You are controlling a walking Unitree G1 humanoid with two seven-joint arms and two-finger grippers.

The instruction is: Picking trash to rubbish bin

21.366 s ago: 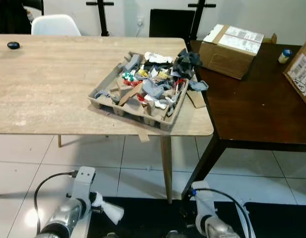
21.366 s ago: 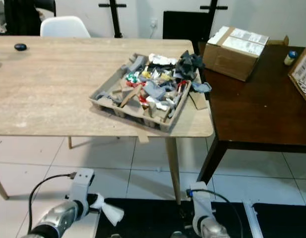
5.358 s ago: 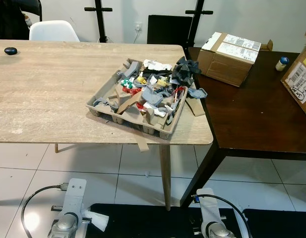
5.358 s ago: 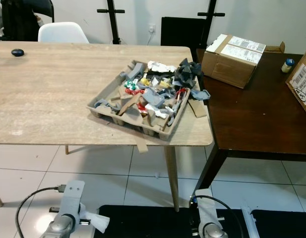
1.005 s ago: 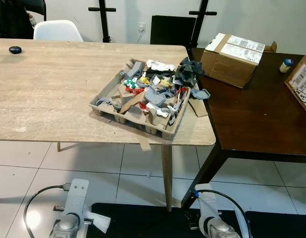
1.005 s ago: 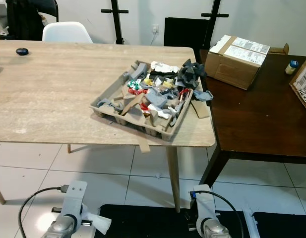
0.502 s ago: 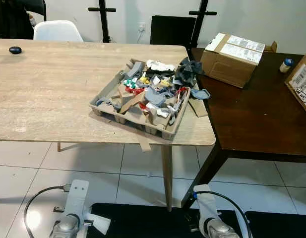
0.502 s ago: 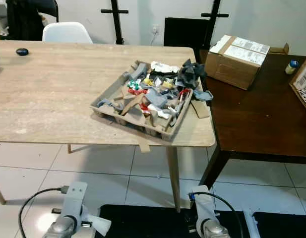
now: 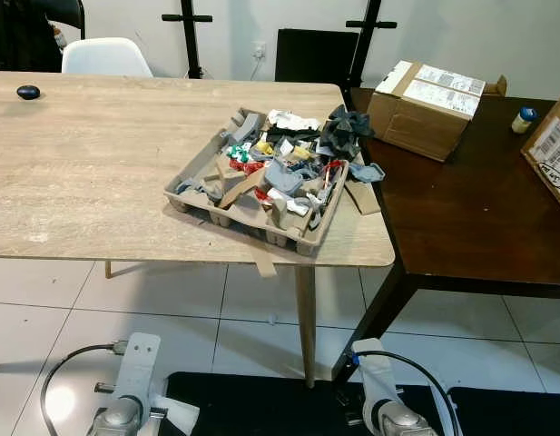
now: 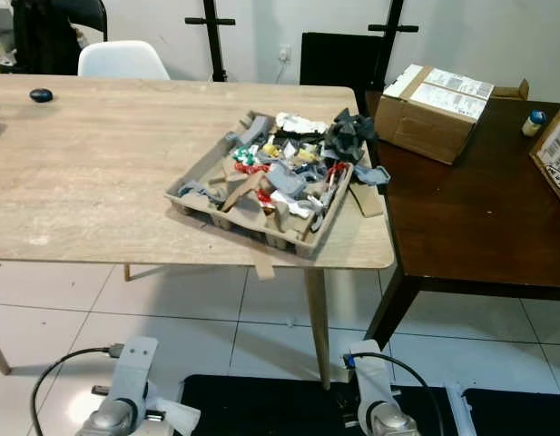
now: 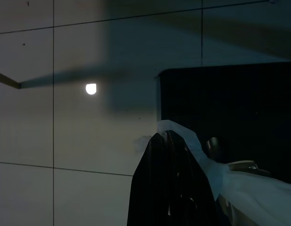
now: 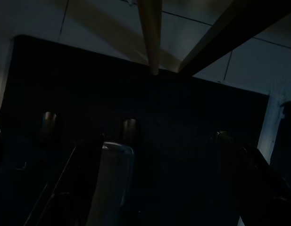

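Note:
A cardboard tray (image 9: 191, 173) heaped with mixed trash (image 9: 280, 168), made up of paper scraps, grey pieces and coloured wrappers, sits at the near right corner of the light wooden table (image 9: 89, 173). My left arm (image 9: 127, 400) hangs low over the floor. Its gripper (image 11: 164, 139) is shut on a white crumpled tissue (image 11: 209, 172), which also shows at the bottom edge (image 9: 181, 418). My right arm (image 9: 381, 413) hangs idle over a black mat (image 9: 261, 395). In the dark right wrist view its gripper (image 12: 147, 141) has its fingers spread apart with nothing between them.
A dark brown table (image 9: 461, 209) adjoins the light one on the right and carries a cardboard box (image 9: 429, 95) and a small bottle (image 9: 522, 118). A white chair (image 9: 103, 56) and a black stand (image 9: 191, 36) are behind. A small black object (image 9: 27, 91) lies far left.
Both arms are still at about the same height. The tray, trash and tables stand as before.

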